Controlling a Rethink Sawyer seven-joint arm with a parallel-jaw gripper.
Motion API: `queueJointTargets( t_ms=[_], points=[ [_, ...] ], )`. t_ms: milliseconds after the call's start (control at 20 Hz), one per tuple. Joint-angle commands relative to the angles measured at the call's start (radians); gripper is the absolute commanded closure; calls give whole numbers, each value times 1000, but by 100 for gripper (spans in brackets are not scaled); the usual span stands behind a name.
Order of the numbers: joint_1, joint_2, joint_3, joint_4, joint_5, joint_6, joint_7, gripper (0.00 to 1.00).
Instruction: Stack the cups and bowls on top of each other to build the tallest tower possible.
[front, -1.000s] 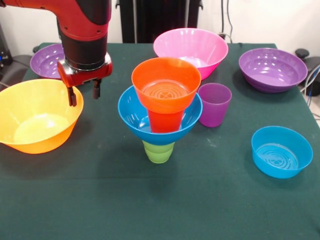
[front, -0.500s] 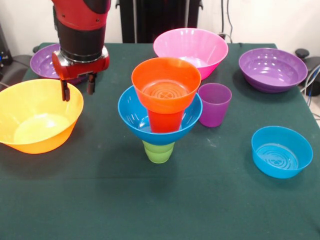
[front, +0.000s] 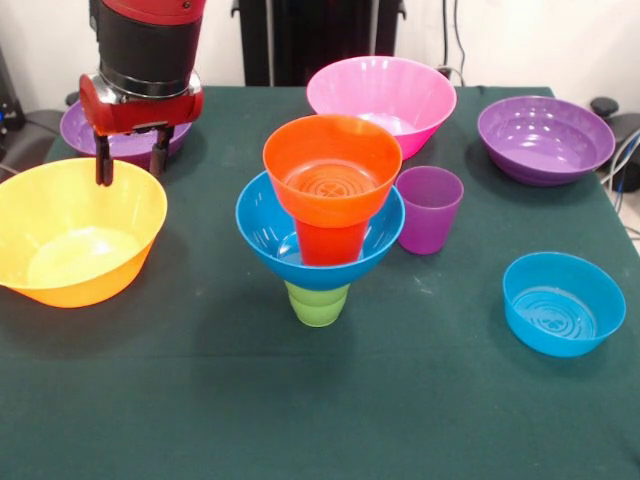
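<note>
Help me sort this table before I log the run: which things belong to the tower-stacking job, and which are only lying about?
Job:
tower
purple cup
yellow-orange bowl
pink bowl
two purple bowls
shallow blue bowl
claw, open

Lying about:
cables at the table's edge

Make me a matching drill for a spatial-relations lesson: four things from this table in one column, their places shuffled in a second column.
Things
1. small orange bowl
2. green cup
3. purple cup
4. hand

Places
A. bottom of the tower
B. above the yellow-orange bowl's far rim
C. top of the tower
D. on the cloth beside the medium blue bowl

Pairs: 1-C, 2-A, 3-D, 4-B
</note>
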Motion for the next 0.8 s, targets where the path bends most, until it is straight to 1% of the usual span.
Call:
queueJointTargets(
  t_ms=[50, 450, 800],
  points=[
    [15, 72, -1, -21, -63, -53, -18, 0],
    [-4, 90, 27, -2, -23, -33, -51, 0],
    [-12, 100, 42, 4, -21, -50, -67, 0]
  ],
)
